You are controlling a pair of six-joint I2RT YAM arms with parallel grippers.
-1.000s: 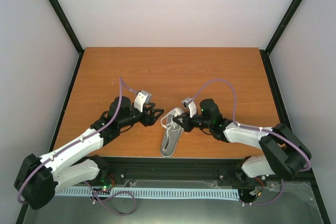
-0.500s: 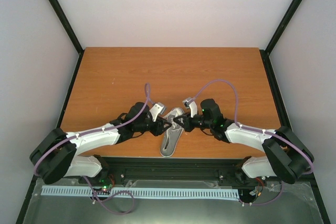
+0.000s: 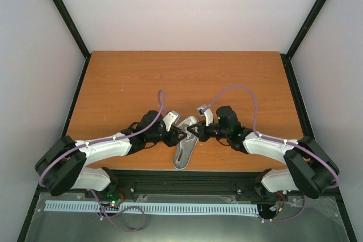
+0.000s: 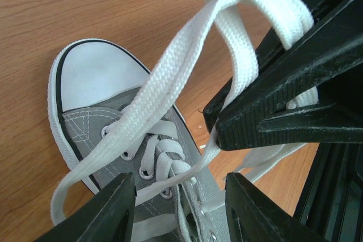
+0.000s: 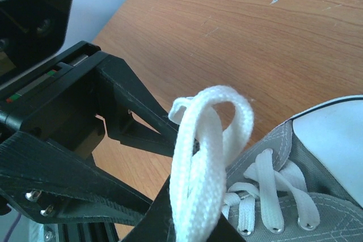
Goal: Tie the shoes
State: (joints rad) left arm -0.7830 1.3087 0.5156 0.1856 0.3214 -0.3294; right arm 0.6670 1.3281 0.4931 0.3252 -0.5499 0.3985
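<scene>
Your left arm (image 3: 108, 148) and right arm (image 3: 266, 144) were both stretched low and inward from their bases, forearms angled toward each other. The wrists faced each other, with the tips nearly nose to nose between the two bases. Your left gripper (image 4: 180, 178) was parted, with a clear gap between its fingers (image 4: 108, 213) and nothing pinched. Your right gripper (image 4: 227, 118) sat just ahead of the left one, jaws clamped tight on the white lace (image 5: 195, 157). From above the two tips looked almost touching; I couldn't tell if they made contact.
</scene>
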